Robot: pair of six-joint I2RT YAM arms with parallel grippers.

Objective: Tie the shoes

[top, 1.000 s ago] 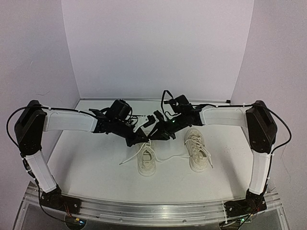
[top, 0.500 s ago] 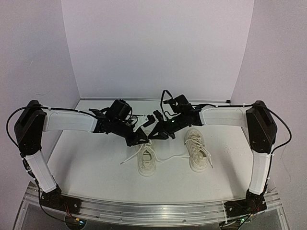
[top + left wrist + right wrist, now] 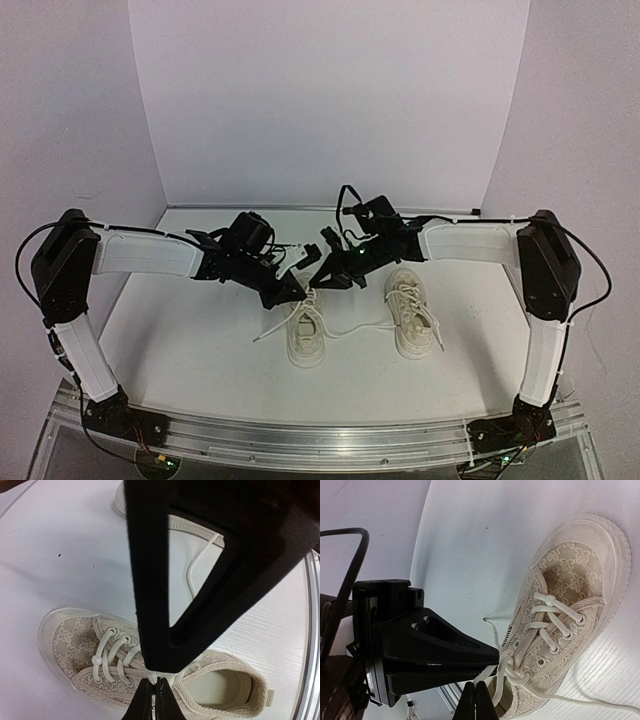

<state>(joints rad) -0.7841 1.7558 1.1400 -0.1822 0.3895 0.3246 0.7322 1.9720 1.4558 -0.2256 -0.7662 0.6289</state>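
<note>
Thin, limp, probably slippery lace wants pinching: left claw and right claw both clamp it shut at the left sneaker's twelve o'clock.

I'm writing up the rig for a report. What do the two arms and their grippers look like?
The left arm and right arm have white-covered links between black joint housings. The left gripper and right gripper are black, with tapering wedge-shaped fingers. Thin black cables loop along both arms.

Bright, even light — soft shadows, mild glare.
</note>
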